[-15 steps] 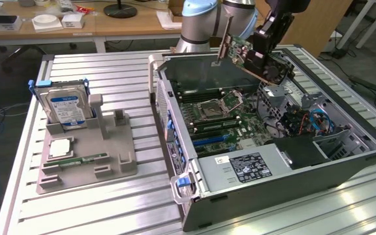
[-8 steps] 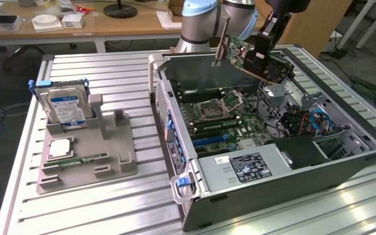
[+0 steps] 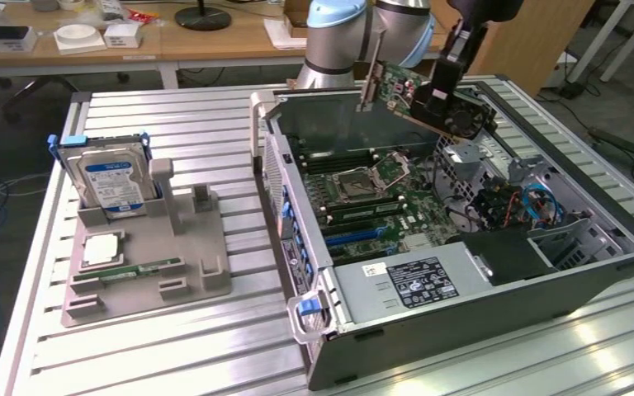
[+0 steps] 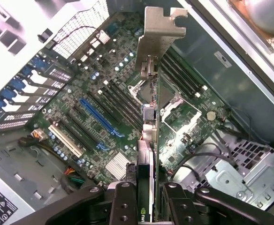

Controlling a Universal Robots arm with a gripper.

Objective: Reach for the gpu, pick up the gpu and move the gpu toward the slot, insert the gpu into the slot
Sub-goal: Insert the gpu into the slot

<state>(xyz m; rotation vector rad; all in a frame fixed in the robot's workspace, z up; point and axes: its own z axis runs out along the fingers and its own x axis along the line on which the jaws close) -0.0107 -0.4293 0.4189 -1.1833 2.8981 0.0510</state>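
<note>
Jaws: pinching the gpu point(image 3: 403, 89); my gripper point(image 4: 147, 201) has one of its fingers point(image 4: 123, 201) pressed on each flat side of the card.
Gpu position: in the air above the open computer case point(image 3: 461, 330), tilted, over the far part of the motherboard point(image 3: 389, 206) and touching nothing but me.
Bracket: silvery metal bracket point(image 4: 160, 33) at the card's end farthest from my grip.
Slot: blue slot point(image 4: 102, 117) lies on the motherboard, below the card and apart from it; I cannot tell whether the card is lined up with it.
Hidden: in the wrist view the card is edge-on, so its faces and contact edge cannot be made out; in the exterior view my gripper covers part of the card.
Cut off: my arm point(image 3: 345, 25) runs out of the exterior view's top edge.
Hard to make out: the dark bay beside the power supply point(image 3: 416, 280).
Surface: slatted aluminium table point(image 3: 185, 115); on the exterior view's left, well apart from the case, a grey fixture point(image 3: 174, 247) holds a hard drive point(image 3: 108, 181) upright and a green memory stick point(image 3: 141, 270) lying flat.
Room: wooden desks point(image 3: 218, 41) behind the table, one bearing a black lamp base point(image 3: 204, 16).
</note>
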